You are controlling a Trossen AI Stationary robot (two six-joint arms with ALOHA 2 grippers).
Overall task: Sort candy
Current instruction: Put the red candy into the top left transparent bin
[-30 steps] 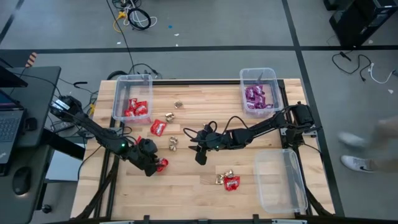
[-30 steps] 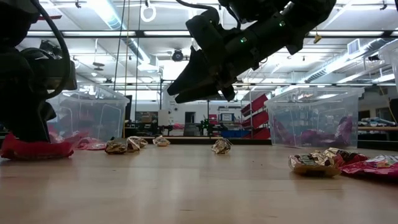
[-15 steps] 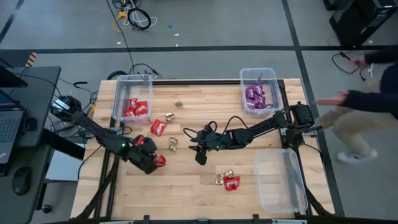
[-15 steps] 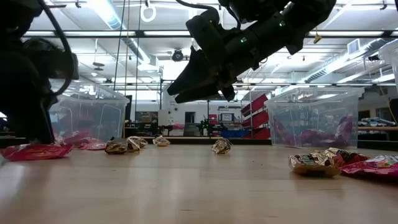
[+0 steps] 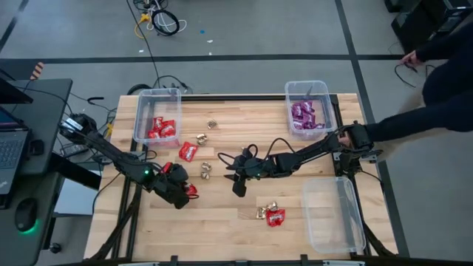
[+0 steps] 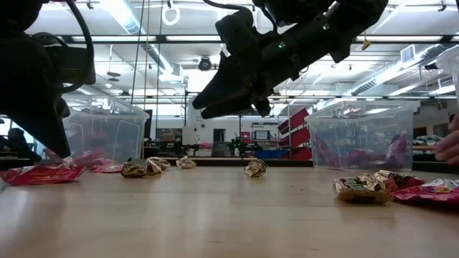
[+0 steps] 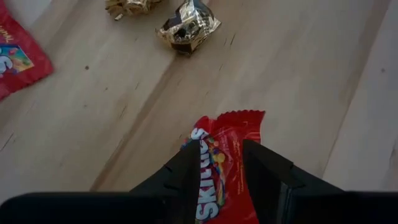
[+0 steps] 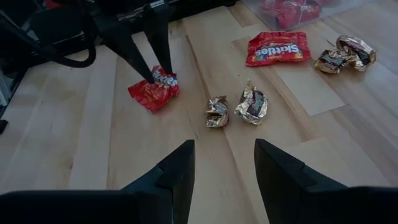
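We've got our left gripper part open above the red packet (image 7: 219,163) (still lying on the table (image 5: 222,222)); right gripper (image 8: 219,163) waits, fingers apart.

1. A wooden counter (image 5: 222,222) carries three clear plastic bins; the left bin (image 5: 157,97) stands at the far left corner; the far right bin (image 5: 308,89) at the far right; the near right bin (image 5: 334,222) at the near right edge.
2. A laptop (image 5: 11,148) and a mouse (image 5: 26,214) lie on a side desk (image 5: 37,111); cables (image 5: 159,21) lie on the floor; a person's sleeve (image 5: 421,118) reaches in from the right.
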